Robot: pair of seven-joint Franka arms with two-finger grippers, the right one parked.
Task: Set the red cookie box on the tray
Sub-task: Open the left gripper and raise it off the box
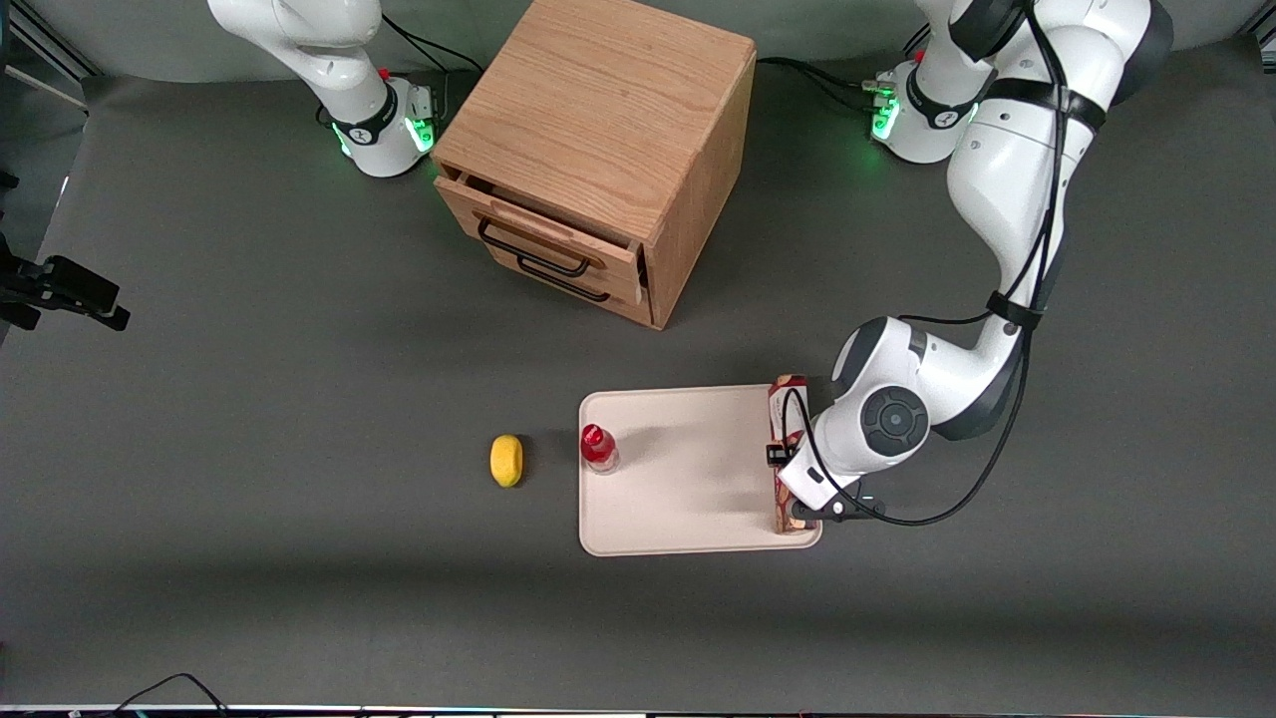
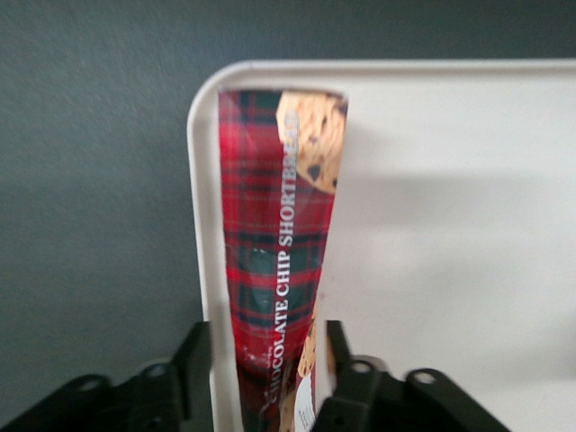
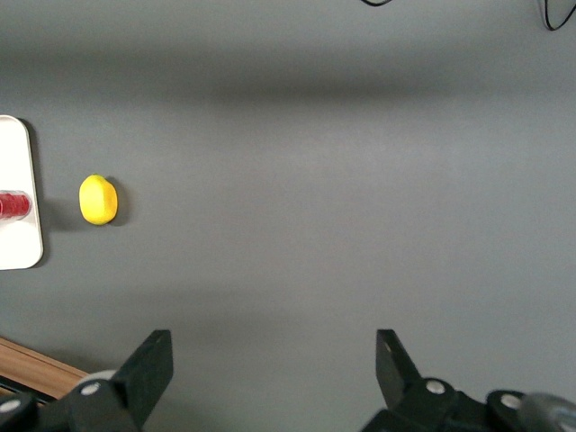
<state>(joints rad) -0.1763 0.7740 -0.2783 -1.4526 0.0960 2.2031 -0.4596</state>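
Front view looks steeply down on the table [image 1: 249, 419]; left wrist views tray [image 2: 450, 225] closely; both share it.

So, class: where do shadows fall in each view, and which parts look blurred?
Front view: soft shadow on the tray beside the gripper. Left wrist view: the gripper casts a shadow across the tray; its fingers look blurred. Right wrist view: lemon casts a faint shadow.

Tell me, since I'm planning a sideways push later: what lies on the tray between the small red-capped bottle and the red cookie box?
Nothing: the front view shows bare tray between bottle and red cookie box, which sits between the gripper fingers.
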